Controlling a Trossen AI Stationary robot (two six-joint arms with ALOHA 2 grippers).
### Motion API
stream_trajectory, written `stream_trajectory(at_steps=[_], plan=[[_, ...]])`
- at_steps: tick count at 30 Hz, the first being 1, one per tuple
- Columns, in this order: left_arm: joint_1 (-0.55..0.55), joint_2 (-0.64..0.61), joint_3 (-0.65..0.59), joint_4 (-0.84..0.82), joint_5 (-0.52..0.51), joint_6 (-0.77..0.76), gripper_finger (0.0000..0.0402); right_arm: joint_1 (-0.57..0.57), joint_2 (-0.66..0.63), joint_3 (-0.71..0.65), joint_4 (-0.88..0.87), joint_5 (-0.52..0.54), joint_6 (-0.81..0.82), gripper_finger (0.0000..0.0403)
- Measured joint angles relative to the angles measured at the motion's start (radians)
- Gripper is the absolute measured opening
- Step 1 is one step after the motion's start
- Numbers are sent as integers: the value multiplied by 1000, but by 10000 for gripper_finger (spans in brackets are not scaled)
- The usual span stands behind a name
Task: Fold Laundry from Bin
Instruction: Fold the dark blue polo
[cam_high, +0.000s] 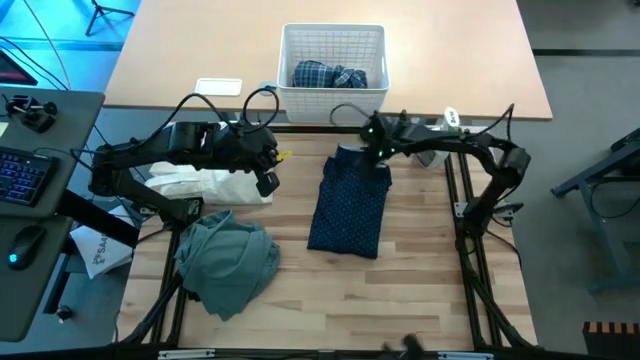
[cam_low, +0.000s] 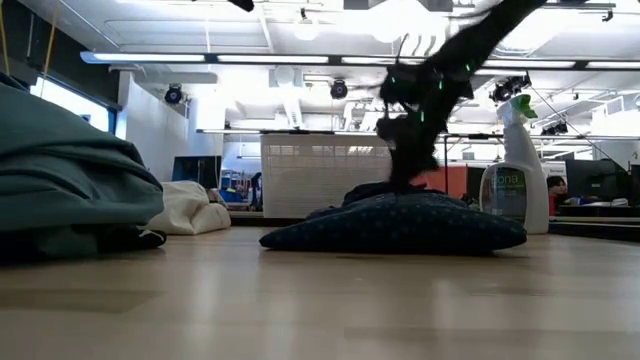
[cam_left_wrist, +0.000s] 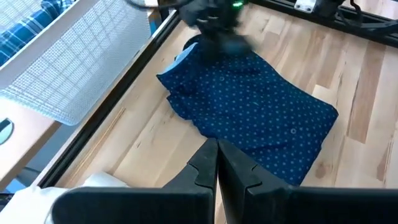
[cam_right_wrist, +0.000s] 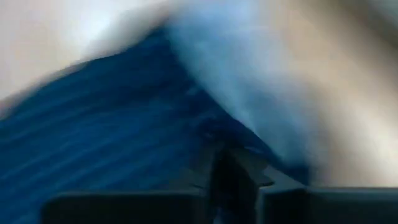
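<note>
Room: light wood table; ceiling strip lights; spray bottle; keyboard, mouse on side desk.

Navy dotted trousers lie folded flat, top edge right under the right claw. White cloth sits bunched under the left claw, with the grey-green top heaped nearby. The plaid shirt is in the white bin beyond both.
</note>
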Motion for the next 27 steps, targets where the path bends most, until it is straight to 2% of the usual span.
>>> stream_trajectory(at_steps=[2,3,4,7,11,14,18,21,23,25,27], plan=[[0,0,0,0,17,-1,0,-21,-4,-13,57,275,157,8],[0,0,0,1,32,-1,0,-32,-17,-13,82,344,209,6],[0,0,0,0,43,-4,0,-40,-36,-8,95,366,226,10],[0,0,0,0,50,-11,0,-41,-96,31,160,280,188,24],[-2,0,0,0,51,-19,0,-36,-165,55,149,5,127,26],[-2,0,0,0,50,-28,0,-21,-166,33,136,-114,149,19],[-2,0,0,0,47,-28,0,-7,-63,-10,183,-119,228,3],[-2,0,0,0,51,-39,0,-12,62,-10,369,-167,299,3],[-2,0,0,1,71,-56,0,-16,156,15,440,-158,366,1],[-2,0,0,1,92,-76,0,-19,242,55,427,-52,407,1],[-2,0,0,1,104,-91,0,-16,285,101,357,108,443,1]])
